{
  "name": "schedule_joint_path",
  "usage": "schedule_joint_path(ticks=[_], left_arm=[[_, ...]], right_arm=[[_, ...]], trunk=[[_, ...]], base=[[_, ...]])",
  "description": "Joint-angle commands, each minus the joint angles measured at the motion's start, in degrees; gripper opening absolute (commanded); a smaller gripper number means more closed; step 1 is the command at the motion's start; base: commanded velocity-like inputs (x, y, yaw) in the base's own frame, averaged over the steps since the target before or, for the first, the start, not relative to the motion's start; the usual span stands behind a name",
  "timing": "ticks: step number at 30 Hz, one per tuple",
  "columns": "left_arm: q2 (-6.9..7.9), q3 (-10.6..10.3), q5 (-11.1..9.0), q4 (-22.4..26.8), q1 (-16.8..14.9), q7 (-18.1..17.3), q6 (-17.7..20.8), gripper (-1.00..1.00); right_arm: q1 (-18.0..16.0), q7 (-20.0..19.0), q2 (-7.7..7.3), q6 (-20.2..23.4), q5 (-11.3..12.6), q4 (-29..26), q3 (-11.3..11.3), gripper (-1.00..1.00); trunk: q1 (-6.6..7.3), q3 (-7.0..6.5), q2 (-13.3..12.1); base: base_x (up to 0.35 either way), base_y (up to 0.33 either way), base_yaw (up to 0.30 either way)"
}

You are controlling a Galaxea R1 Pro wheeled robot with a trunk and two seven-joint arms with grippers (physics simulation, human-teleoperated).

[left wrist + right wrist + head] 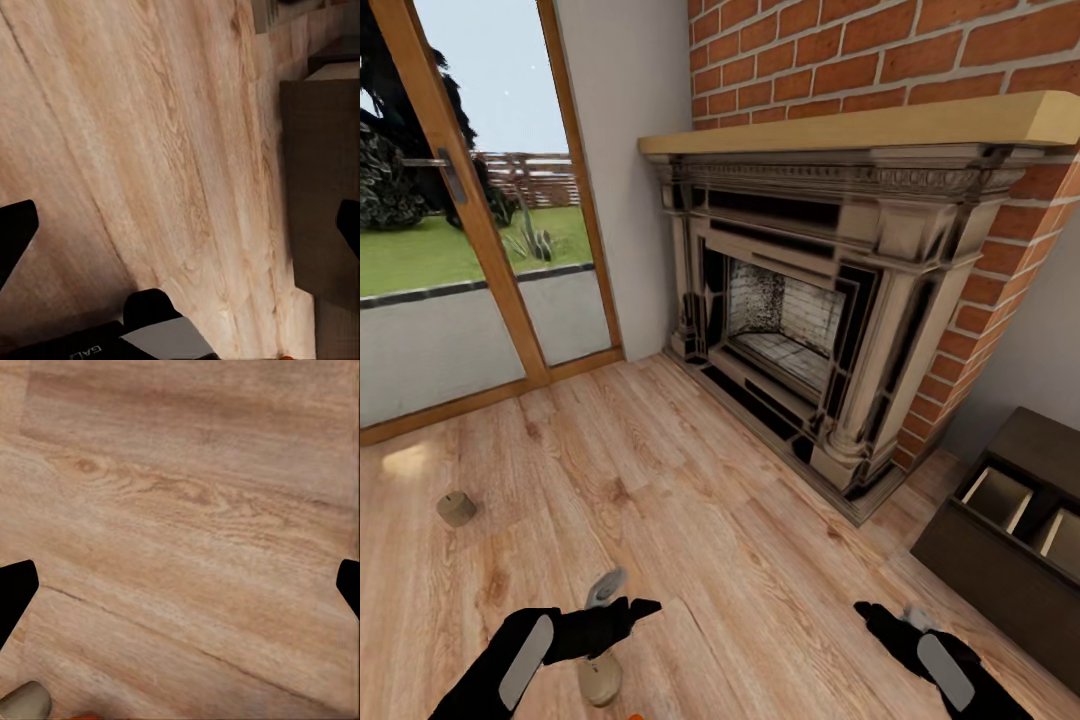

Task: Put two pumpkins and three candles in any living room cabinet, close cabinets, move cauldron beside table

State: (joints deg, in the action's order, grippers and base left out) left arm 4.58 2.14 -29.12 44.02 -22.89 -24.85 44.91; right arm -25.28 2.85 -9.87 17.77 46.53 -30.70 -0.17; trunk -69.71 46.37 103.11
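One beige candle (457, 508) stands on the wood floor at the left. A second candle (600, 680) lies just under my left gripper (630, 615). At the bottom edge an orange sliver of a pumpkin (635, 716) peeks in. The dark-brown cabinet (980, 560) stands at the right with its drawers pulled open. My left gripper (180, 225) is open and holds nothing. My right gripper (875, 615) hovers open over bare floor (180, 585), with a candle (26, 701) at that view's edge. The cauldron and table are out of view.
A brick fireplace (810, 320) with a wooden mantel fills the wall ahead. A glass patio door (460, 230) is at the left. Open wood floor (690, 480) lies between the fireplace, the candles and the cabinet.
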Motion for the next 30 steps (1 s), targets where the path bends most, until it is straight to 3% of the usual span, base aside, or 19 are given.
schedule_joint_path(ticks=[1,5,10,12,16,20,23,30], left_arm=[[0.0,0.2,0.0,0.1,-0.4,0.8,0.3,1.0],[0.13,0.2,0.0,0.3,-1.9,3.9,-1.6,1.0],[0.43,0.3,-0.3,0.4,-2.1,4.3,-2.2,1.0],[1.8,0.7,-0.6,0.4,-2.1,4.0,-2.1,1.0],[3.02,1.0,-0.8,0.5,-2.2,2.7,-2.0,1.0],[4.07,1.1,-0.9,0.5,-2.2,0.9,-1.9,1.0],[5.28,1.3,-1.0,0.5,-2.2,0.3,-1.8,1.0],[6.26,4.6,-1.0,0.7,-2.2,0.2,-1.5,1.0]], right_arm=[[-0.4,1.5,0.02,0.3,-0.1,-1.3,0.0,1.0],[-2.1,5.1,0.05,0.7,-1.6,-8.4,-0.1,1.0],[-2.7,5.3,0.03,1.6,-1.3,-12.9,0.0,1.0],[-2.7,4.5,0.09,2.9,-1.1,-15.5,0.0,1.0],[-2.7,3.9,0.33,4.3,-1.2,-19.8,0.2,1.0],[-2.8,3.8,0.93,5.3,-1.5,-21.2,0.7,1.0],[-2.8,3.7,1.04,8.3,-1.2,-22.0,1.4,1.0],[-2.8,0.9,1.15,10.8,-1.1,-22.5,1.7,1.0]], trunk=[[0.0,0.06,0.0],[0.0,0.06,0.0],[0.0,0.06,0.0],[0.0,0.06,0.0],[0.0,0.06,0.0],[0.0,0.06,0.0],[0.0,0.06,0.0],[0.0,0.06,0.0]], base=[[0.0,0.0,0.0],[0.0,0.0,0.0],[0.0,0.0,0.0],[0.0,0.0,0.0],[0.0,0.0,0.0],[0.0,0.0,0.0],[0.0,0.0,0.0],[0.0,0.0,0.0]])
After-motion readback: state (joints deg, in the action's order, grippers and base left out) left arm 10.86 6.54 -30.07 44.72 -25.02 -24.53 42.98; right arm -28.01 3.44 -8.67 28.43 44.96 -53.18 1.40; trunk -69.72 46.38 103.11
